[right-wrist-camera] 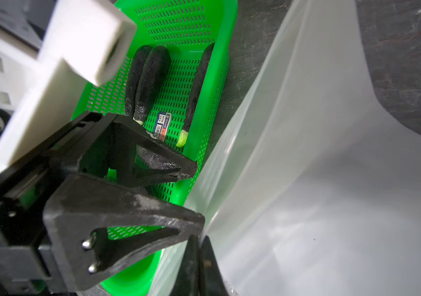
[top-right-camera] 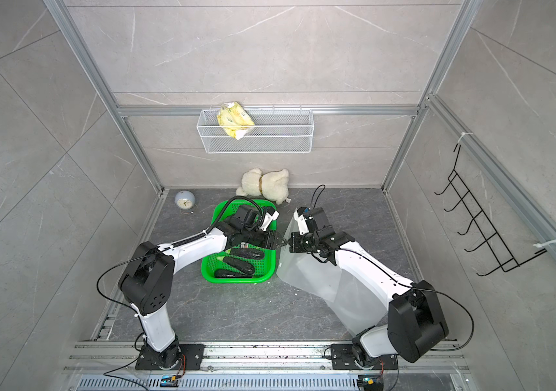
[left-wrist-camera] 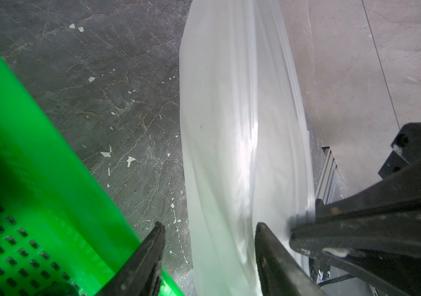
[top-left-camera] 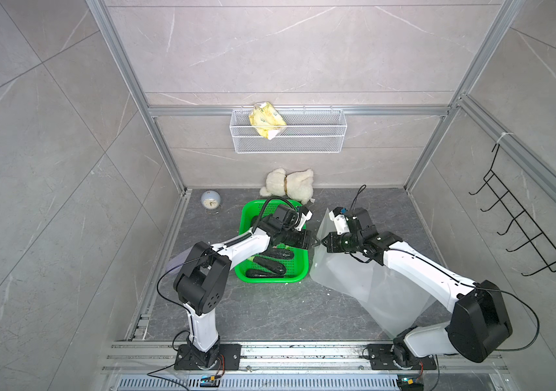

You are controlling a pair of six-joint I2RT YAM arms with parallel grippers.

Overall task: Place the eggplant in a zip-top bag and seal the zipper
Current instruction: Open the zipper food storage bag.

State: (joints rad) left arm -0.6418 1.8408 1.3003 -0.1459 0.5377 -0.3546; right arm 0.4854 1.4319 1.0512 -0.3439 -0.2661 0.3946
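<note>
1. I see grey, marble-look tiled walls (top-left-camera: 286, 50) on three sides, edged by an aluminium frame (top-left-camera: 202, 111).
2. A white wire basket (top-left-camera: 317, 138) hangs on the back wall and holds a yellow packet (top-left-camera: 266, 120).
3. A black hook rack (top-left-camera: 525, 223) hangs on the right wall.
4. The bench (top-left-camera: 269, 311) is dark veined stone. A plush toy (top-left-camera: 290, 184) and a small clock (top-left-camera: 209, 200) sit near its back edge.
5. The light is soft and even.

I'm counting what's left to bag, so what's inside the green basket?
At least four dark eggplants and a barcode sticker lie in the green basket; the left arm hides much of the rest.
</note>
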